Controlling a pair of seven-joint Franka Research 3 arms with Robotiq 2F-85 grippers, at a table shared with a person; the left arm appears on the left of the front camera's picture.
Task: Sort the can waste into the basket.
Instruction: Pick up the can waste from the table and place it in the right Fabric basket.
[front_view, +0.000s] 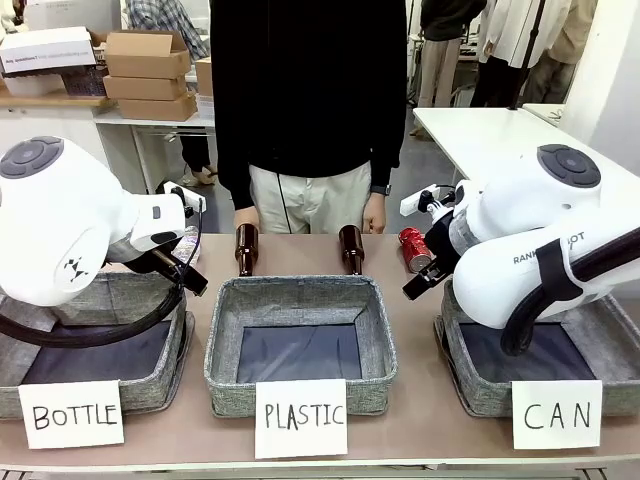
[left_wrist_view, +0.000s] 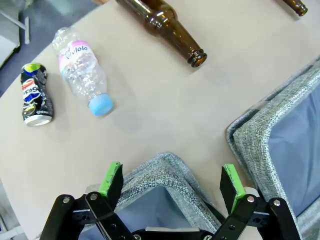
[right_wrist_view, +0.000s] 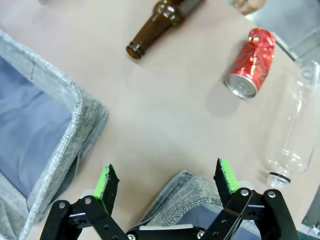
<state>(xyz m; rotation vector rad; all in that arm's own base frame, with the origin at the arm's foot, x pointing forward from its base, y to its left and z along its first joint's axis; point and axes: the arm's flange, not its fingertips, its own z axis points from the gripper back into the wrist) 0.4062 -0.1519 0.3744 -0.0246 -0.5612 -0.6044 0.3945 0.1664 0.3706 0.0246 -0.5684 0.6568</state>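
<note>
Below the right pincer (right_wrist_view: 167, 177), whose green-padded fingers stand wide apart and hold nothing, lies one corner of the CAN basket (right_wrist_view: 186, 196), grey woven fabric with a darker floor. Ahead of this pincer, out past its right-hand finger and well apart from it, the red can (right_wrist_view: 250, 62) lies on its side on the beige tabletop (right_wrist_view: 165, 110), dented, with its silver end turned back toward the pincer. Just beside the can, farther to that side, lies an uncapped clear bottle (right_wrist_view: 295, 125); the two do not touch. Straight ahead a brown glass bottle (right_wrist_view: 160, 22) lies with its open mouth pointing toward the pincer. Off past the left-hand finger is the wall of the PLASTIC bin (right_wrist_view: 75, 115).

The left pincer (left_wrist_view: 172, 180) is likewise spread open and empty, above a corner of the BOTTLE bin (left_wrist_view: 160, 172). Far ahead of it and well out beyond its left-hand finger, the dark can (left_wrist_view: 35, 95) lies on its side on the tabletop, crumpled, showing a red and blue logo and a silver end. Near the can, closer in line with the pincer, lies a blue-capped clear bottle (left_wrist_view: 82, 75). Another brown bottle (left_wrist_view: 167, 27) lies farther ahead.

From the front, a person (front_view: 310, 100) in a dark top stands at the far edge of the tabletop.
</note>
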